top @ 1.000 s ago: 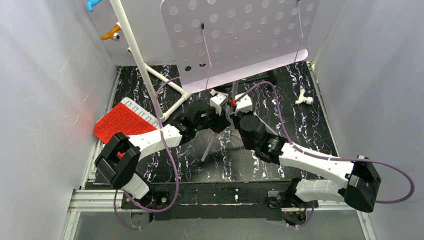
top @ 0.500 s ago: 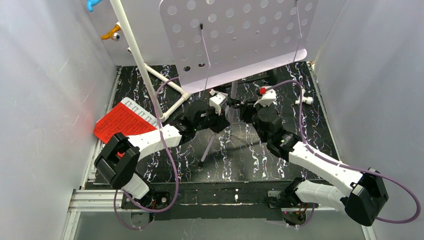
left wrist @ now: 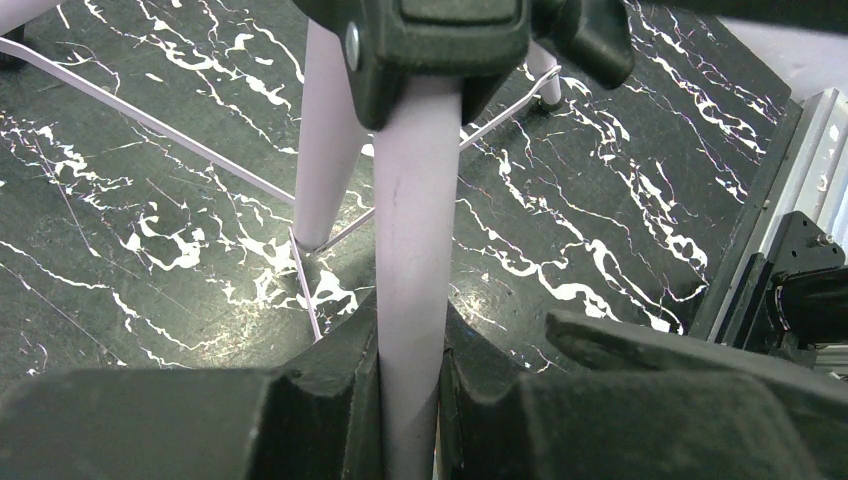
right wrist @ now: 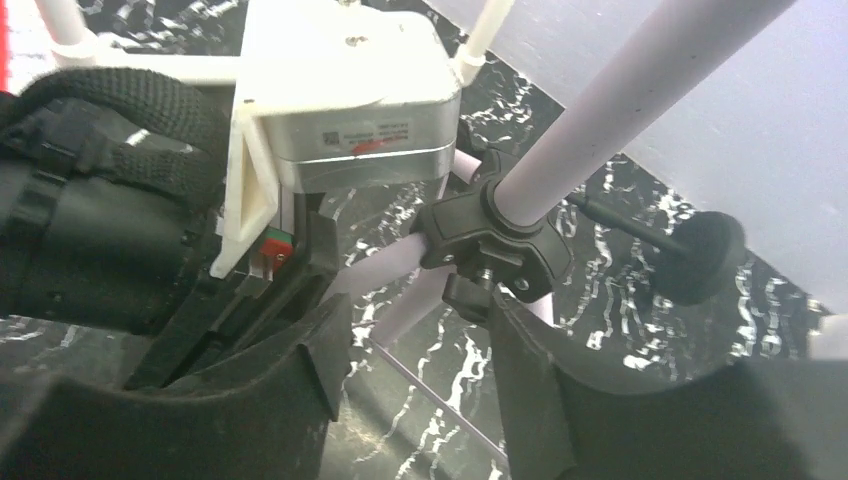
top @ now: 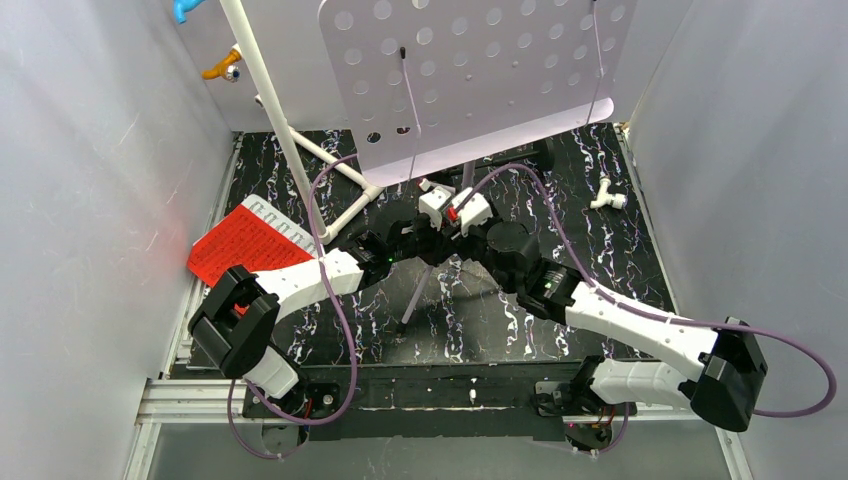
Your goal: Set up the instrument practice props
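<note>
Stand work, both claws at the tripod hub.

Left claw [left wrist: 410, 385] is clamping the lilac music stand [top: 480, 70] by one lilac tube [left wrist: 415, 250], just below the black hub [left wrist: 450, 40]. Both fingers [left wrist: 300, 410] are pressing flat against that tube, with no gap showing. A second lilac tube [left wrist: 325, 150] is running down just left of this claw to the marbled black table [left wrist: 620, 230], where thin brace wires are meeting it.

Right claw [right wrist: 420, 385] is sitting with jaws apart, holding nothing. The hub is lying just ahead of it, in line with the gap between its fingers. Whether either finger is touching the hub cannot be told. The left arm's white housing [right wrist: 340, 90] is crowding in above and left of the right claw. Small black round knob [right wrist: 705, 255] is showing beyond the hub, ahead and right of the right claw, on a thin dark rod under the stand's pale desk.

From above, the perforated desk is hanging over the far side of both claws. Red music sheet [top: 245, 245] is lying flat well left of the left claw, near the left wall, its near corner hidden behind the left arm. White PVC pipe frame [top: 270, 110] is rising between that sheet and the claws. White T-fitting [top: 607, 195] is lying well right of the right claw.
</note>
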`<state>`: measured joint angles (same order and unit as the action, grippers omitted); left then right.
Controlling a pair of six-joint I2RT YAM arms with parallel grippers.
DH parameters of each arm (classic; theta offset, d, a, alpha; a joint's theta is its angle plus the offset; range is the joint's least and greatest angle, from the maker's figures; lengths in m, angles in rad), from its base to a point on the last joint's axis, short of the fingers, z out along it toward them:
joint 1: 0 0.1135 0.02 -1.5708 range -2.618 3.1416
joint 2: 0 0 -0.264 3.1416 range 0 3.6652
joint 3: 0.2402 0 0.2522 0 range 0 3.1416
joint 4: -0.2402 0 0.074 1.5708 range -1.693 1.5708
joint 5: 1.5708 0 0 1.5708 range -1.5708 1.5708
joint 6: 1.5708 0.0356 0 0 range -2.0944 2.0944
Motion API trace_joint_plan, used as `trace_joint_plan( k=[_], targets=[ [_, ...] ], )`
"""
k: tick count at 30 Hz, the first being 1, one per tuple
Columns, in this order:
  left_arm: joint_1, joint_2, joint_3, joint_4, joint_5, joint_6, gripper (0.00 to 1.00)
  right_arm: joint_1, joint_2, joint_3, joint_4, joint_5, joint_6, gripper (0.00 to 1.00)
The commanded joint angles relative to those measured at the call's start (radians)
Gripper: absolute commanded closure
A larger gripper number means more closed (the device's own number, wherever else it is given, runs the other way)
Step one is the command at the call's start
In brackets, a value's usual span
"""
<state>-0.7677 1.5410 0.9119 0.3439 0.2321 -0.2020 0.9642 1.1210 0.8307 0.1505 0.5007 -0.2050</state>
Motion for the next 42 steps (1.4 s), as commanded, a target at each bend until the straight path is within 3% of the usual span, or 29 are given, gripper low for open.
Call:
trace_joint_plan(
  k=[1, 4, 10, 13, 20, 29, 33, 34, 38, 40, 42],
  targets=[
    [0.004, 0.031, -0.03, -0.163, -0.029, -0.028, 1.0, 0.033, 0.023, 0.061, -0.002, 0.084, -0.115, 0.41],
    [0.003, 0.03, -0.028, -0.163, -0.025, -0.032, 1.0, 0.05, 0.049, 0.068, 0.025, 0.195, -0.116, 0.59],
    [0.004, 0.028, -0.029, -0.163, -0.025, -0.032, 1.0, 0.054, 0.088, 0.081, 0.084, 0.244, -0.102, 0.62],
    [0.004, 0.024, -0.029, -0.163, -0.025, -0.033, 1.0, 0.054, 0.114, 0.096, 0.099, 0.303, -0.066, 0.7],
    [0.004, 0.019, -0.027, -0.163, -0.02, -0.037, 1.0, 0.05, 0.069, 0.057, 0.128, 0.346, 0.217, 0.99],
    [0.003, 0.012, -0.025, -0.163, -0.014, -0.047, 1.0, -0.065, -0.01, -0.003, 0.075, 0.189, 0.634, 0.99],
    [0.003, 0.011, -0.026, -0.163, -0.014, -0.047, 1.0, -0.107, -0.022, -0.014, 0.079, 0.13, 0.613, 0.99],
    [0.004, 0.01, -0.026, -0.163, -0.014, -0.047, 1.0, -0.106, -0.024, -0.005, 0.065, 0.124, 0.586, 0.93],
    [0.003, 0.011, -0.026, -0.164, -0.019, -0.045, 1.0, -0.106, -0.058, 0.025, 0.005, 0.05, 0.46, 0.38],
    [0.003, 0.01, -0.025, -0.167, -0.018, -0.045, 1.0, -0.107, -0.098, 0.031, -0.051, 0.037, 0.421, 0.22],
    [0.003, 0.012, -0.018, -0.176, -0.011, -0.046, 1.0, -0.107, -0.153, 0.023, -0.097, 0.065, 0.392, 0.13]
  ],
)
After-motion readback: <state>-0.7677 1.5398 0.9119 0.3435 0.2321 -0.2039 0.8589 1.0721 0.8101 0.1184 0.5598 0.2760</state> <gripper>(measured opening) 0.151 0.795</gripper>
